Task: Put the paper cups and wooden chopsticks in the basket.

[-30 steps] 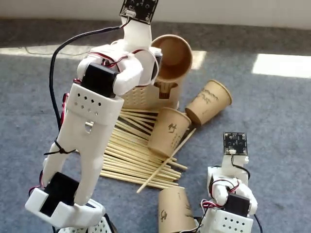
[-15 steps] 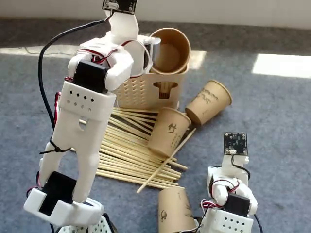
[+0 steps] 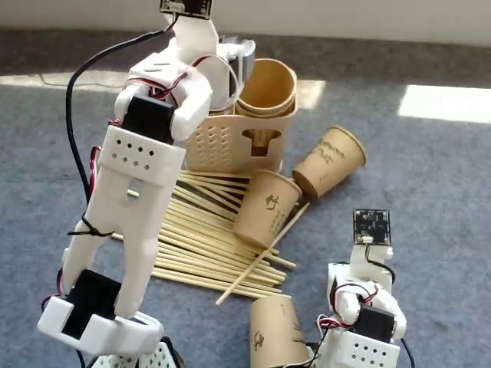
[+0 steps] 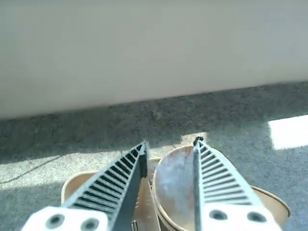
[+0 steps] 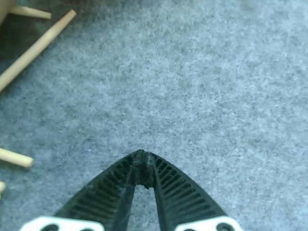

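**Cup down in the basket, now to get my hand out cleanly**

My left hand (image 4: 171,142) hangs over the basket (image 3: 222,146) with its fingers apart and nothing clamped. The rim of the nested cup (image 3: 268,83) is just under them. That cup stands upright in the basket, and a second rim shows just below its own, so I judge it sits inside another cup. My right hand (image 5: 142,176) is low over the grey carpet (image 5: 216,72), fingertips together on nothing.

The step, as I judge it, is letting go. To do it well I would keep the fingers wide and rise straight up until both are above the rim, because a finger catching the lip could pull the cup out or tip the light basket. Only then would I swing away toward the next piece.

The count is two cups in the basket, as far as the rims tell, and three out on the carpet:

- the far cup (image 3: 331,159), on its side near the basket's corner
- the middle cup (image 3: 266,208), lying on the chopsticks (image 3: 203,249)
- the near cup (image 3: 274,331), beside my right arm

The chopsticks lie in a heap in front of the basket, too overlapped to count surely — a couple of dozen at a guess, and none in the basket that I can see.
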Controlling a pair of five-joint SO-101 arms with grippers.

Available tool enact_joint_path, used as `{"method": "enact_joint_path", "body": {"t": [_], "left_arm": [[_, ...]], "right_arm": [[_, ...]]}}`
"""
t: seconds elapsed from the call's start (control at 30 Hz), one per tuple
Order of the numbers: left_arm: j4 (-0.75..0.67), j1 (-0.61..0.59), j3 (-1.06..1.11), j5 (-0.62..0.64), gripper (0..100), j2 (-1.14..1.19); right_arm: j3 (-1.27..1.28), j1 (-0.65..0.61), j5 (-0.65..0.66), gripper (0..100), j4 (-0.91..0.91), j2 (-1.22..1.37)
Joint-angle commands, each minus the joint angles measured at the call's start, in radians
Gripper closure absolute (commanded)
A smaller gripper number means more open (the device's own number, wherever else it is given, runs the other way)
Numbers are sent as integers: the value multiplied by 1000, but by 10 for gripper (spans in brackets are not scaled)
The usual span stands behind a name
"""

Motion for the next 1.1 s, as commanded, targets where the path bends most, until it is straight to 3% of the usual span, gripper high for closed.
{"method": "enact_joint_path", "body": {"t": [0.0,0.3,0.57,0.77,0.87,0.97,1.07], "left_arm": [[-17,-13,-8,14,839,-15],[172,-19,-1,9,839,-70],[358,-105,2,9,840,-197],[559,-140,4,-146,845,-232],[641,-171,12,-181,912,-232],[664,-209,79,-238,998,-240],[660,-257,177,-285,994,-240]], "right_arm": [[130,10,12,993,-15,-5],[130,10,12,993,-15,-5],[130,10,12,993,-15,-5],[130,10,12,993,-15,-5],[130,10,12,993,-15,-5],[130,10,12,993,-15,-5],[130,10,12,993,-15,-5]]}}
